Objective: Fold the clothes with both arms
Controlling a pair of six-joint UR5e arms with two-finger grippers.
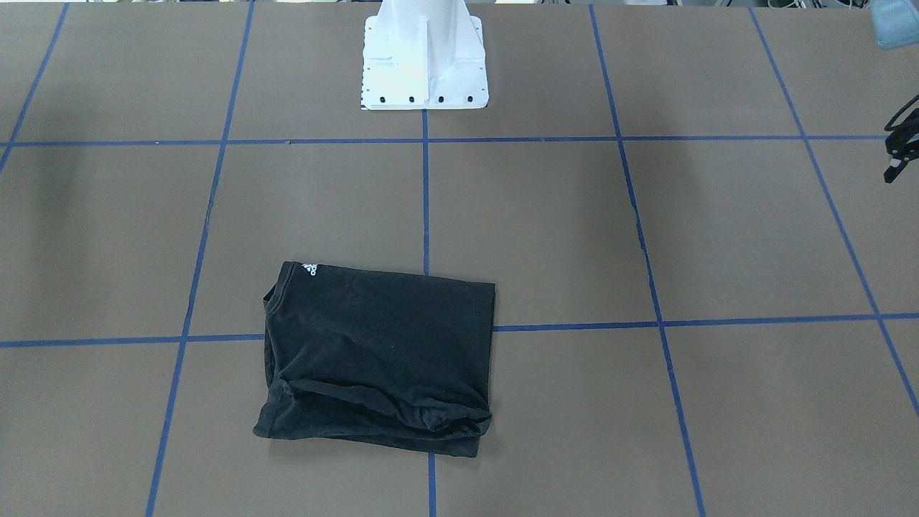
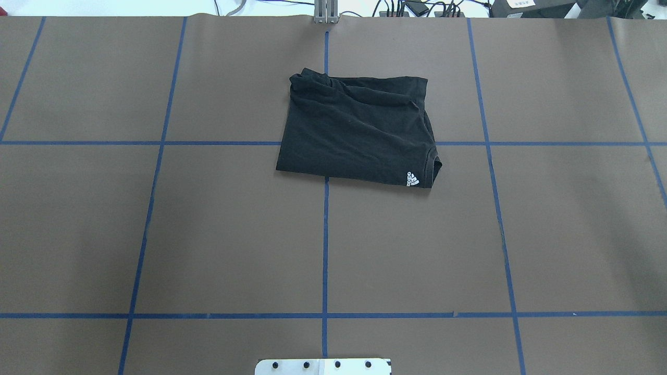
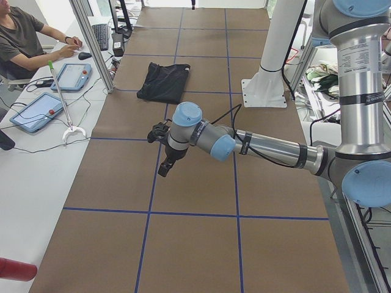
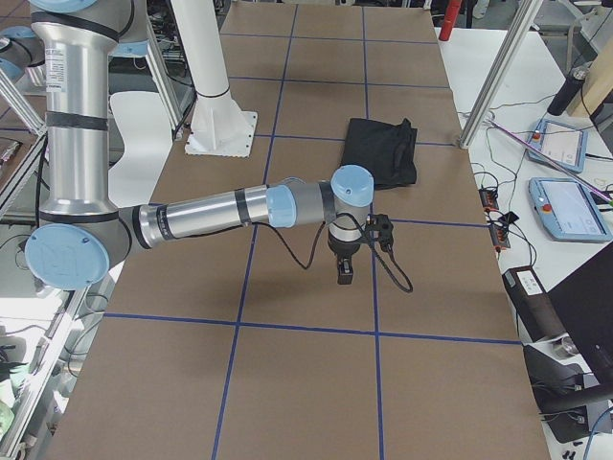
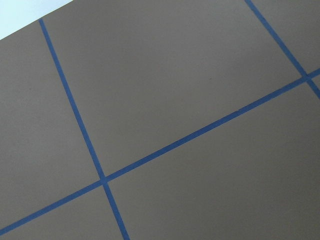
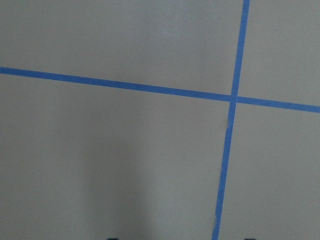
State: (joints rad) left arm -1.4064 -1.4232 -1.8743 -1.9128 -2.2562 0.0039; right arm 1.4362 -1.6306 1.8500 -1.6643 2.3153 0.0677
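Note:
The black T-shirt (image 1: 373, 352) lies folded into a rough rectangle on the brown table, its small white logo (image 1: 310, 268) at one corner. It also shows in the overhead view (image 2: 354, 133) and in both side views, exterior left (image 3: 164, 82) and exterior right (image 4: 380, 151). The printed side is showing. My left gripper (image 3: 164, 166) hangs above the table far from the shirt, just showing at the front view's right edge (image 1: 897, 154). My right gripper (image 4: 343, 273) hangs over the table's other end, also apart from the shirt. The right one is open; I cannot tell whether the left is open or shut.
The white pedestal base (image 1: 425, 64) stands at the robot's side of the table. Blue tape lines (image 2: 325, 245) divide the brown mat into squares. An operator (image 3: 24, 43), tablets (image 3: 35, 111) and cables lie on the side bench beyond the table's far edge.

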